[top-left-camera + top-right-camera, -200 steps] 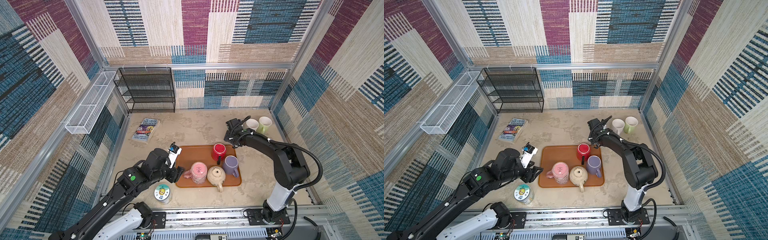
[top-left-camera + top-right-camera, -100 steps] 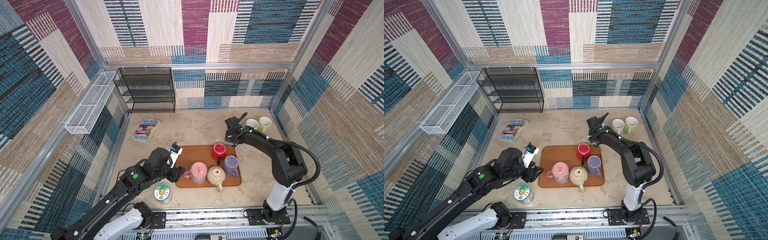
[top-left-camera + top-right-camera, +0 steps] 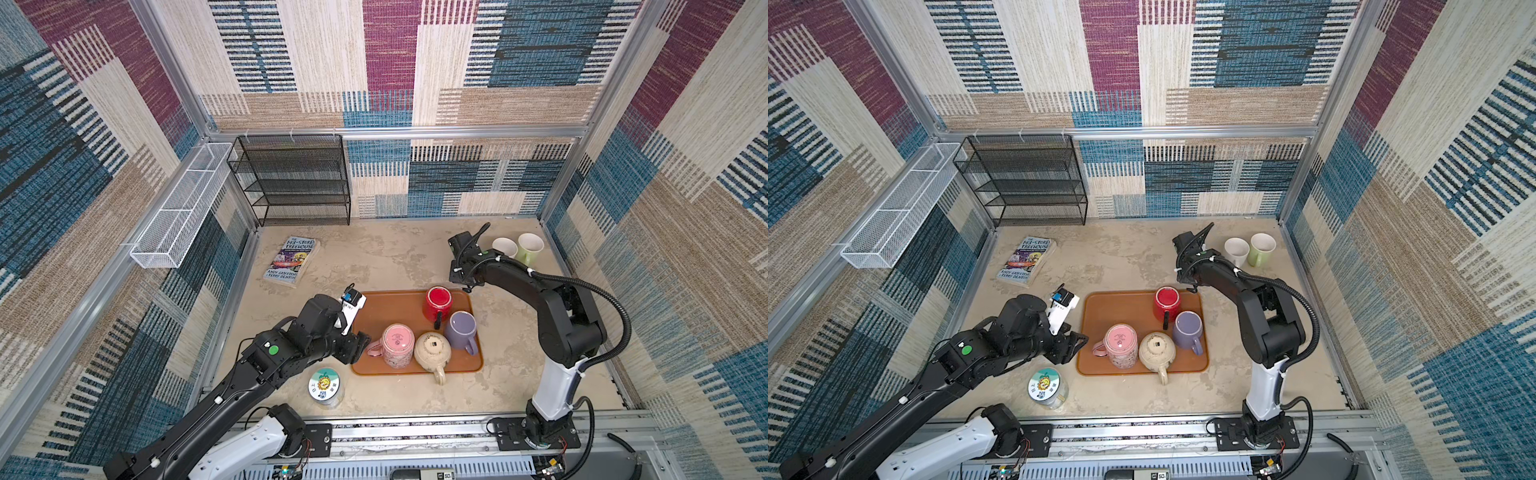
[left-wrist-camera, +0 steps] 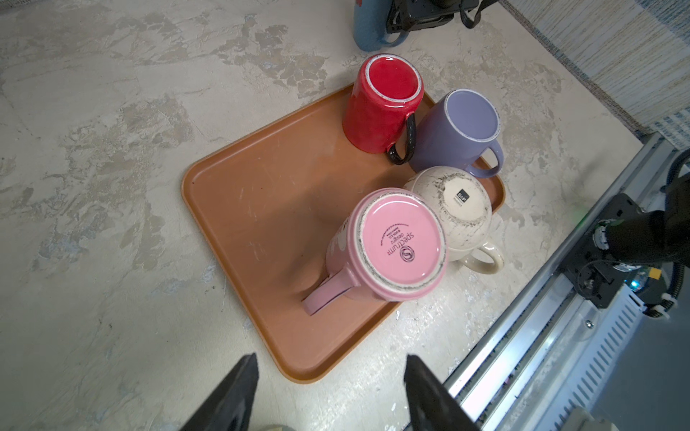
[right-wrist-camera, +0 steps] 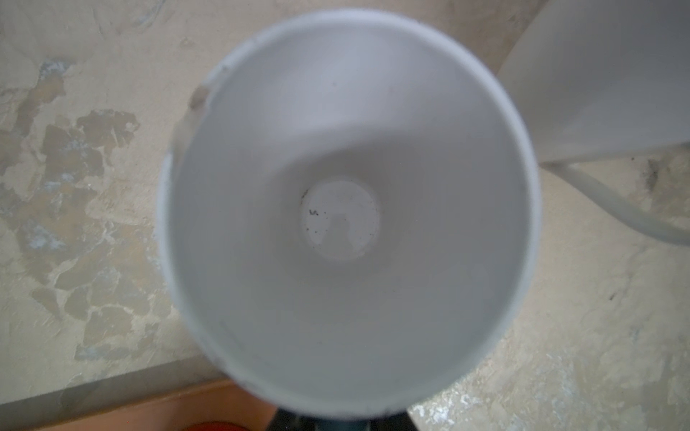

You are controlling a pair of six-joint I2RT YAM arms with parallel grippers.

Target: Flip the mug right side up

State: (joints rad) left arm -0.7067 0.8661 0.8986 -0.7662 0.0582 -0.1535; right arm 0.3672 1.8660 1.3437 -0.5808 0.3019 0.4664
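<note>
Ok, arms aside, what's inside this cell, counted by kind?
Mugs: 7 (red mug, purple mug, pink mug, cream mug, white mug, green mug, blue mug)
Tray: 1
Book: 1
Lidded jar: 1
Black wire rack: 1
White wire basket: 1
Total: 12

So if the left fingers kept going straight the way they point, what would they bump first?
Probably the pink mug, handle side first. It stands upside down on the tray, right ahead of the open left fingers. If they go low, the tray's rim might come first.
</note>
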